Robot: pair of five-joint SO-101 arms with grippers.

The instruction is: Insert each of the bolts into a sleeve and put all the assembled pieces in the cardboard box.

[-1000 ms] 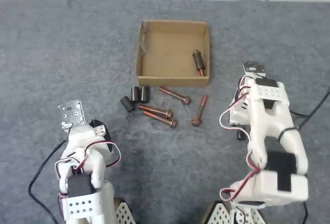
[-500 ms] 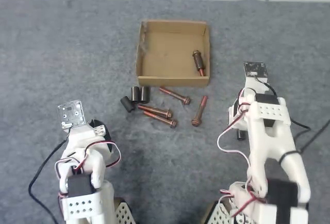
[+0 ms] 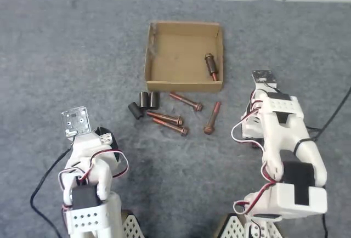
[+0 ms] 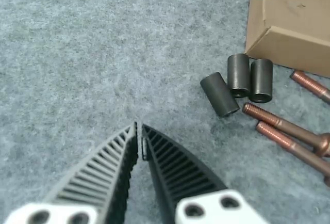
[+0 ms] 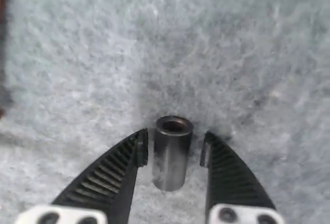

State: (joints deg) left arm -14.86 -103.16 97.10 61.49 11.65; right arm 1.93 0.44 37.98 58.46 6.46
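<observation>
My right gripper (image 5: 172, 149) is open over the carpet, and a black sleeve (image 5: 172, 152) lies on its side between its fingers with a small gap on each side. The right arm (image 3: 277, 117) is right of the bolts. My left gripper (image 4: 139, 131) is shut and empty, short of three black sleeves (image 4: 238, 74) lying by the cardboard box (image 4: 289, 38). In the high view these sleeves (image 3: 145, 102) lie in front of the box (image 3: 164, 57), with several copper bolts (image 3: 171, 122) beside them. One bolt with a sleeve on it (image 3: 211, 67) lies inside the box.
Grey carpet covers the table. The left arm (image 3: 88, 161) sits at the front left, well back from the parts. One bolt (image 3: 213, 117) lies closest to the right arm. Open carpet stretches to the left of the box and between the arms.
The right arm shifted: half a second ago it stood farther right, and now it sits slightly to the left. The left arm and the loose parts have not moved.
</observation>
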